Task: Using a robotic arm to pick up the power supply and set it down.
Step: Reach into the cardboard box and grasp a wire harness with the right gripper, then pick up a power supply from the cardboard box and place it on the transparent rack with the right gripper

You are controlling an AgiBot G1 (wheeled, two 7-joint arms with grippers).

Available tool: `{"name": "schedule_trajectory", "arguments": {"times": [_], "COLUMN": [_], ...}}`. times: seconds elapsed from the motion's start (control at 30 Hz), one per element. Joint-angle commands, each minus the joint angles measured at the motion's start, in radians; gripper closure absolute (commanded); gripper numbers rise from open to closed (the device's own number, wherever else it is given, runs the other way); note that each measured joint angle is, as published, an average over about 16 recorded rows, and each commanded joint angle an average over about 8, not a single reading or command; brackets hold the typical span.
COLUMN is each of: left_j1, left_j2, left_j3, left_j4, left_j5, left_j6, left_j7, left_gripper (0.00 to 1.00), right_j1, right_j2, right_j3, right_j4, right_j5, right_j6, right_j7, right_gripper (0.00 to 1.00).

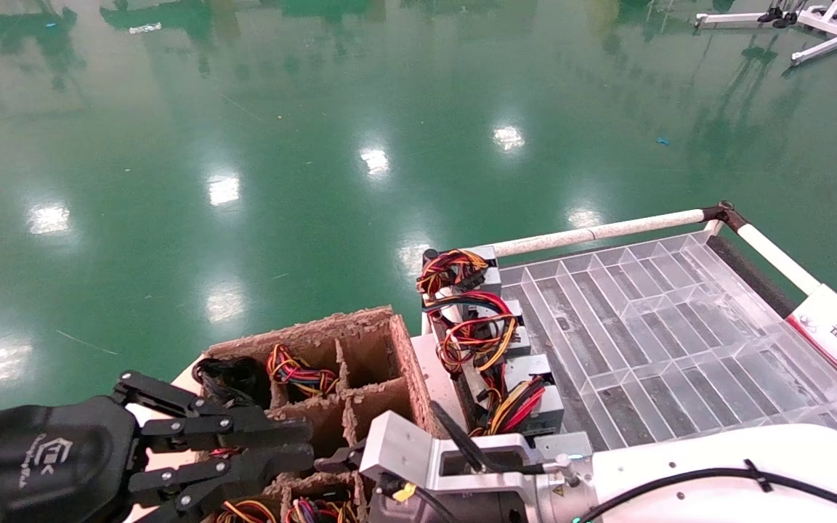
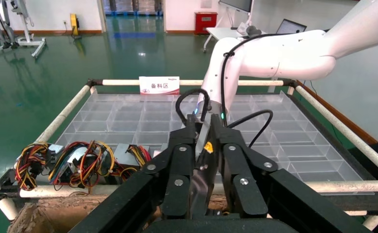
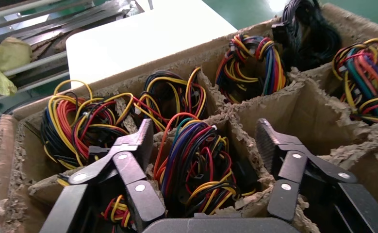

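- Over the near compartments of the cardboard crate, the right tool hangs with its fingers spread wide and nothing in its hold; the gap between them frames a cell filled with a power supply, of which only the tangled red, yellow and black wires show.
- Because the metal body lies hidden under the wire bundle, the fingers may close on cable alone; the unit could then swing, slip out or snag as it lifts.
- Torn cardboard dividers stand just beside each finger, so a descent slightly off line may jam a fingertip on a wall, crush it, or drag the whole crate.
- Wires from the neighbouring cell spill close to the target cell and may get caught along with it, tugging a second unit upward.
- At the near left, the left tool, a black hand with a white logo, hangs over the same crate, its fingers slightly parted and empty; it sits close to the right arm's silver wrist block, so a sideways move risks a knock between the arms.
- Further right, three power supplies already lie along the left edge of the clear partitioned tray; a careless set-down may land on their wires.
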Motion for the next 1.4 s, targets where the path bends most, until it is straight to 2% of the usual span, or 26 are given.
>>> {"name": "schedule_trajectory", "arguments": {"times": [0.03, 0.4, 0.87, 1.17, 1.4], "left_j1": [0.000, 0.000, 0.000, 0.000, 0.000], "left_j2": [0.000, 0.000, 0.000, 0.000, 0.000], "left_j3": [0.000, 0.000, 0.000, 0.000, 0.000], "left_j4": [0.000, 0.000, 0.000, 0.000, 0.000], "left_j5": [0.000, 0.000, 0.000, 0.000, 0.000], "left_j6": [0.000, 0.000, 0.000, 0.000, 0.000], "left_j7": [0.000, 0.000, 0.000, 0.000, 0.000], "left_gripper": [0.00, 0.00, 0.00, 0.00, 0.00], "right_j1": [0.005, 0.010, -0.005, -0.012, 0.042], "right_j2": [-0.010, -0.013, 0.024, 0.081, 0.126], "right_j3": [-0.007, -0.019, 0.001, 0.076, 0.159], "right_j4": [-0.010, -0.030, -0.015, 0.020, 0.022], "right_j5": [-0.009, -0.025, 0.015, 0.143, 0.277], "right_j6": [0.002, -0.007, -0.030, -0.063, -0.117], "right_j7": [-0.001, 0.007, 0.014, 0.022, 0.018], "right_gripper": [1.00, 1.00, 1.00, 1.00, 1.00]}}
